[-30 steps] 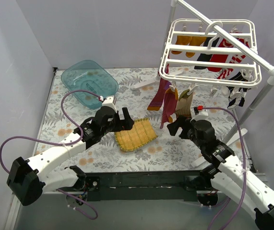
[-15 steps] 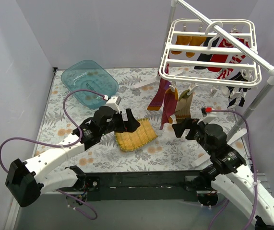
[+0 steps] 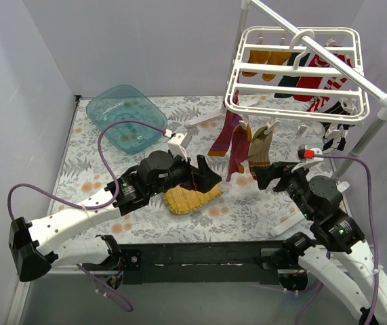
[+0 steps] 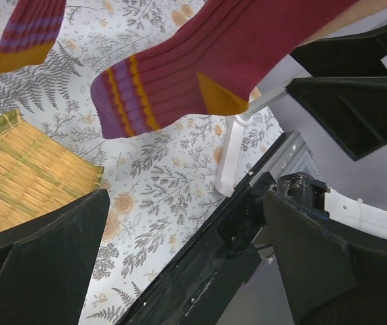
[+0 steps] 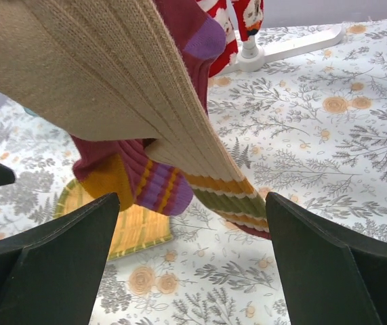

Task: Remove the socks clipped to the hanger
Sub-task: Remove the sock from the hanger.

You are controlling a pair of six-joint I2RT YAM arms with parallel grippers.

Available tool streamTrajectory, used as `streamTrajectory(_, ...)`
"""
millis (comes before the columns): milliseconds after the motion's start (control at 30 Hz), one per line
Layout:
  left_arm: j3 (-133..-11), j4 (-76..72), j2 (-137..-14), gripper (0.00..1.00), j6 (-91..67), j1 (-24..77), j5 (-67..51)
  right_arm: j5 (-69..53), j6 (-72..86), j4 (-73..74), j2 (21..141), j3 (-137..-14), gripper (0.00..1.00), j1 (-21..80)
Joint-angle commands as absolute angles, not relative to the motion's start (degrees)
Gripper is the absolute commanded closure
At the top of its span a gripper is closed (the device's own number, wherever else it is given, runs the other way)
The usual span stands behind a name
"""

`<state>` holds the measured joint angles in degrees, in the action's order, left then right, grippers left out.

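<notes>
Left claw (image 3: 210, 180): released, spread wide, empty, facing the maroon sock (image 3: 236, 147), apparently lined up for a pull. Right claw (image 3: 263, 175): likewise released, facing the tan sock (image 3: 261, 146). Both socks hang clipped to the hanger (image 3: 295, 68), over the tabletop (image 3: 247, 211).

- Plain pale lilac-grey walls (image 3: 146, 40) are seen at the left, back and right.
- The table is covered with a white cloth (image 3: 247, 217) printed with grey ferns and orange flowers.
- A black rail (image 3: 200, 263) is fixed along the near edge.
- A white pole stand (image 3: 369, 137) is set at the right.
- Everything is lit evenly.
</notes>
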<state>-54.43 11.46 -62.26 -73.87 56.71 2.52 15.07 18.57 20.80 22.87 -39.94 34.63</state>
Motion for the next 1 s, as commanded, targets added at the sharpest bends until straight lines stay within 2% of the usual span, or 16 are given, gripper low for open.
streamTrajectory(0, -57.74, 11.07, -61.61, 0.02, -74.18, 57.92, 1.67, 16.17, 11.52, 15.04, 27.06, -39.29, 0.02, 34.80)
streamTrajectory(367, -61.17, 9.85, -62.75, 0.02, -76.02, 62.40, 0.17, 15.21, 12.83, 5.02, 31.46, -34.20, 0.01, 34.80)
streamTrajectory(733, -61.70, 3.52, -63.11, 0.02, -78.31, 62.49, -5.01, 12.48, 16.61, -4.48, 26.90, -23.65, 0.02, 34.80)
streamTrajectory(833, -61.61, 0.97, -62.93, 0.02, -80.06, 62.49, -5.80, 11.60, 16.79, -6.50, 26.46, -22.42, 0.05, 34.72)
streamTrajectory(900, -61.53, 0.35, -62.75, 0.02, -81.20, 62.49, -5.89, 11.16, 17.22, -7.56, 25.76, -21.80, 0.12, 34.72)
streamTrajectory(933, -61.52, -1.39, -62.75, 0.02, -81.47, 62.49, -5.89, 10.90, 17.40, -7.56, 25.58, -21.71, 0.16, 34.72)
streamTrajectory(967, -61.52, -2.19, -62.75, 0.02, -81.91, 62.49, -5.54, 10.64, 17.40, -7.56, 25.14, -21.71, 0.27, 34.72)
